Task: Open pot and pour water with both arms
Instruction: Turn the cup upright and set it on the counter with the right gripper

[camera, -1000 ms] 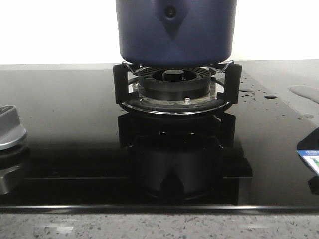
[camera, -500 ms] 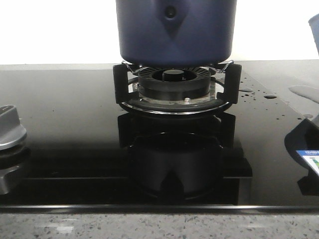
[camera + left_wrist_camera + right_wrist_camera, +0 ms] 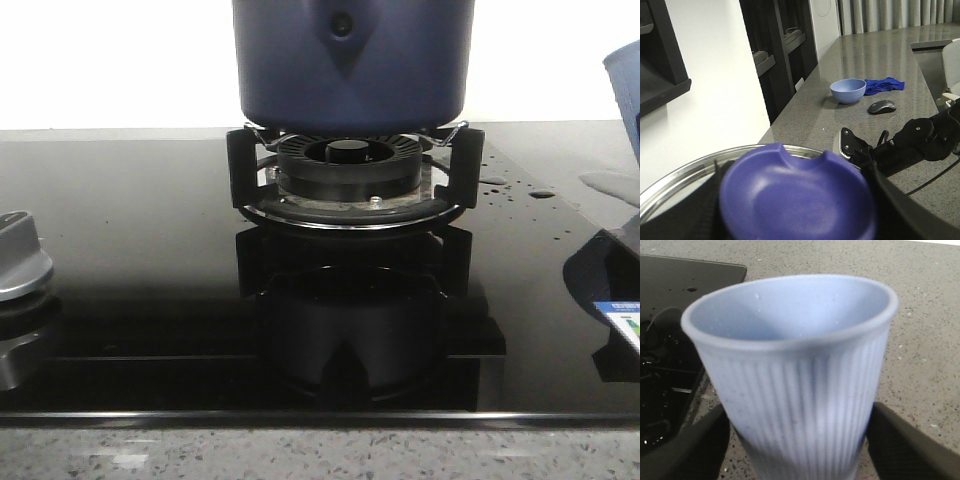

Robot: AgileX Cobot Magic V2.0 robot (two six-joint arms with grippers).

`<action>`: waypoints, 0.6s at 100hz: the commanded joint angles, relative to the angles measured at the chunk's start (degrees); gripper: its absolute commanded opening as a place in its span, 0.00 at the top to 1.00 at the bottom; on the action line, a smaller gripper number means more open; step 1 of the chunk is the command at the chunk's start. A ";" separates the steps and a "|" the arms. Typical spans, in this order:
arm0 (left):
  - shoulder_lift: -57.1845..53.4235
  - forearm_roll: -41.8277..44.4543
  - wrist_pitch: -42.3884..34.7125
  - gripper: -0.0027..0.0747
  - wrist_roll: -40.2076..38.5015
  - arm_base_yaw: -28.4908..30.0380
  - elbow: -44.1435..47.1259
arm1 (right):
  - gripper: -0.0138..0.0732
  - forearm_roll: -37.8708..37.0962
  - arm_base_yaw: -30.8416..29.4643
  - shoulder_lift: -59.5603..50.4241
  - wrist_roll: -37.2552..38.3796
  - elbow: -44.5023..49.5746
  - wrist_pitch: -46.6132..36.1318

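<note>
The pot (image 3: 352, 62) sits on the burner at the surface's far edge. The right end effector (image 3: 799, 440) pinches a ribbed cup (image 3: 795, 375), the left (image 3: 797, 210) the lid knob (image 3: 795, 192). Tilting the cup early could spill water (image 3: 610, 186).

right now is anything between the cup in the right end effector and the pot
Nothing visible does. In the front view the ribbed blue cup is at the far right edge, the pot sits on the burner, and only bare white wall shows between them.

One pot (image 3: 352, 65); one cup (image 3: 795, 375) (ribbed); one bowl (image 3: 848, 90).
</note>
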 commanded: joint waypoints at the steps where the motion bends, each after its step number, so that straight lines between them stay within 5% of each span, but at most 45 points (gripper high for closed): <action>1: -1.64 -6.11 -1.17 0.64 -0.65 -0.06 -1.71 | 0.17 -0.38 -0.28 -0.70 0.21 -1.33 0.64; 60: -1.64 -6.11 -1.28 0.64 -0.65 -0.06 -1.71 | 0.13 -1.09 -0.28 -12.55 0.21 -1.33 -1.21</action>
